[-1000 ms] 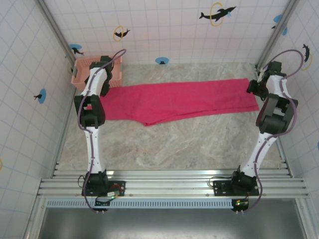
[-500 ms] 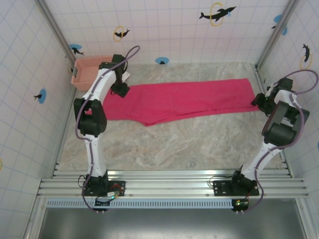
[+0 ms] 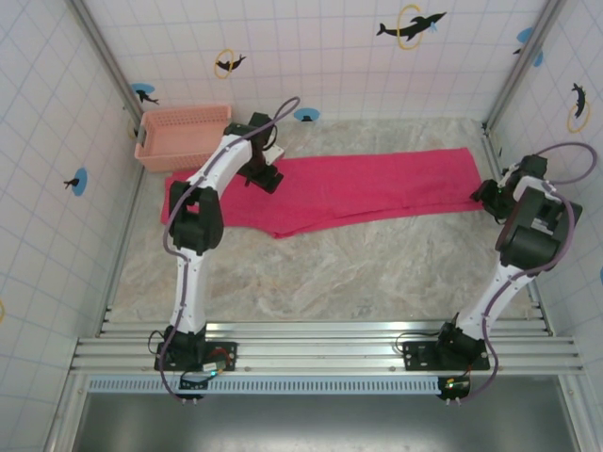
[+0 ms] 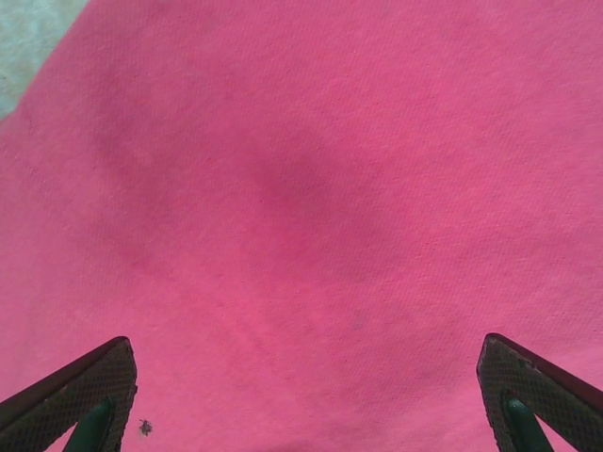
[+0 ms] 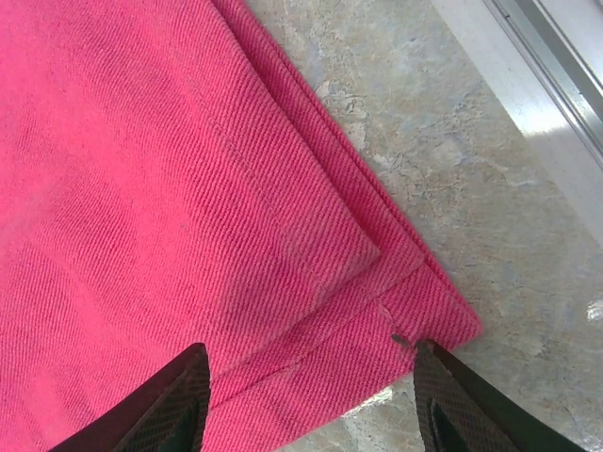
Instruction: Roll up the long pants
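The long pants [image 3: 358, 188] lie flat as a bright pink band across the back of the table, legs folded together, their far end at the right. My left gripper [image 3: 265, 175] hovers over their left part; in the left wrist view its fingers [image 4: 89, 400] stand wide open with the pink cloth [image 4: 311, 188] below and nothing between them. My right gripper [image 3: 486, 194] is at the right end of the pants. In the right wrist view it [image 5: 306, 407] is open, its fingertips on either side of the stitched hem corner [image 5: 396, 311].
A salmon mesh basket [image 3: 184, 132] stands in the back left corner, close to the left end of the pants. A metal rail [image 5: 556, 56] runs just right of the hem. Bare marble table [image 3: 330, 282] lies between the pants and the arm bases.
My left gripper has travelled right from beside the basket to over the pants and opened wider. My right gripper has moved a little toward the near side, to the hem end.
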Available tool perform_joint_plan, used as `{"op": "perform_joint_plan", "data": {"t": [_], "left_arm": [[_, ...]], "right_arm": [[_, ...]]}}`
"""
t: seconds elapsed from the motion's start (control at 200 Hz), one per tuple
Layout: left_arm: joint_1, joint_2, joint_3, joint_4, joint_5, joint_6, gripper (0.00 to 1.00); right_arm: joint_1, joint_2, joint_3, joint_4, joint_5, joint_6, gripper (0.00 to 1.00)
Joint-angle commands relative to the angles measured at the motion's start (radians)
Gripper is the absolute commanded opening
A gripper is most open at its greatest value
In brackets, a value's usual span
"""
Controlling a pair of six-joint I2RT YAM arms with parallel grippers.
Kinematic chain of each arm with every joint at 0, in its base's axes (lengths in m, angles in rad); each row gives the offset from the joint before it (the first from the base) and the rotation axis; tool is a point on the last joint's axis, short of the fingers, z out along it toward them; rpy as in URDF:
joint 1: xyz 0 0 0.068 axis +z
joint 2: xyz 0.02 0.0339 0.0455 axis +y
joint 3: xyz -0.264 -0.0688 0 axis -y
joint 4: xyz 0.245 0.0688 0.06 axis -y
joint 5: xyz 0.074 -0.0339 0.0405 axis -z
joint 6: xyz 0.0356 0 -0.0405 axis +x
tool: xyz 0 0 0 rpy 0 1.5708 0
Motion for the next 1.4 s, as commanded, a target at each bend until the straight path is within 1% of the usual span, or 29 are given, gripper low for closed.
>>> {"op": "perform_joint_plan", "data": {"t": [0.0,0.02,0.045,0.095,0.205,0.24,0.25,0.27,0.355,0.38,0.585,0.631,0.646,0.676,0.831,0.916,0.961,1.071,1.151,1.216,1.231,1.356,1.366,1.391], "left_arm": [[-0.019,0.013,0.045,-0.026,0.025,-0.022,0.96],[-0.021,0.013,0.049,-0.029,0.025,-0.023,0.95],[-0.024,0.053,0.054,-0.033,0.023,-0.024,0.96],[-0.028,0.063,0.064,-0.04,0.023,-0.023,0.95],[-0.034,0.074,0.07,-0.039,0.022,-0.027,0.96],[-0.032,0.076,0.072,-0.037,0.024,-0.028,0.96],[-0.034,0.077,0.072,-0.036,0.023,-0.029,0.96],[-0.035,0.078,0.074,-0.035,0.024,-0.029,0.96],[-0.037,0.086,0.084,-0.038,0.028,-0.027,0.96],[-0.037,0.086,0.086,-0.04,0.025,-0.025,0.96],[-0.038,0.092,0.086,-0.051,0.017,-0.009,0.96],[-0.038,0.093,0.085,-0.053,0.016,-0.009,0.96],[-0.038,0.094,0.085,-0.052,0.017,-0.009,0.96],[-0.04,0.094,0.086,-0.054,0.017,-0.01,0.96],[-0.044,0.094,0.089,-0.055,0.018,-0.011,0.97],[-0.048,0.105,0.111,-0.069,0.029,-0.016,0.97],[-0.055,0.112,0.13,-0.075,0.035,-0.02,0.97],[-0.071,0.128,0.168,-0.078,0.052,-0.036,0.97],[-0.083,0.136,0.185,-0.07,0.082,-0.062,0.97],[-0.092,0.143,0.191,-0.052,0.122,-0.088,0.97],[-0.094,0.143,0.192,-0.046,0.131,-0.094,0.97],[-0.109,0.165,0.2,0.015,0.206,-0.15,0.97],[-0.11,0.169,0.203,0.02,0.21,-0.179,0.97],[-0.111,0.179,0.212,0.029,0.222,-0.203,0.97]], "right_arm": [[-0.008,-0.015,-0.038,0.017,0.016,0.025,0.6],[-0.009,-0.02,-0.038,0.012,0.01,0.025,0.6],[-0.008,-0.028,-0.042,0.007,0.013,0.027,0.59],[-0.002,-0.059,-0.064,0.005,0.037,0.027,0.6],[-0.01,-0.111,-0.13,0.035,0.036,0.048,0.61],[-0.01,-0.118,-0.145,0.042,0.036,0.051,0.61],[-0.01,-0.119,-0.15,0.042,0.062,0.052,0.61],[-0.01,-0.122,-0.158,0.045,0.071,0.053,0.61],[-0.014,-0.124,-0.187,0.055,0.057,0.053,0.62],[-0.014,-0.123,-0.194,0.091,0.054,0.056,0.62],[-0.014,-0.035,-0.173,0.173,0.053,0.122,0.62],[-0.015,-0.004,-0.154,0.194,0.053,0.146,0.62],[-0.015,0.005,-0.148,0.204,0.022,0.153,0.62],[-0.014,0.026,-0.138,0.222,0.007,0.171,0.61],[0.007,0.107,-0.049,0.248,-0.006,0.23,0.59],[0.033,0.134,0.011,0.212,0.009,0.222,0.54],[0.046,0.149,0.041,0.195,0.011,0.214,0.48],[0.064,0.177,0.081,0.194,-0.015,0.228,0.25],[0.075,0.169,0.067,0.219,-0.02,0.244,0.09],[0.083,0.137,0.033,0.259,-0.026,0.255,0.01],[0.084,0.126,0.022,0.275,-0.03,0.258,0.0],[0.102,0.014,-0.045,0.341,-0.076,0.283,0.0],[0.105,0.003,-0.047,0.342,-0.079,0.284,0.0],[0.112,-0.025,-0.05,0.34,-0.084,0.283,0.0]]}}
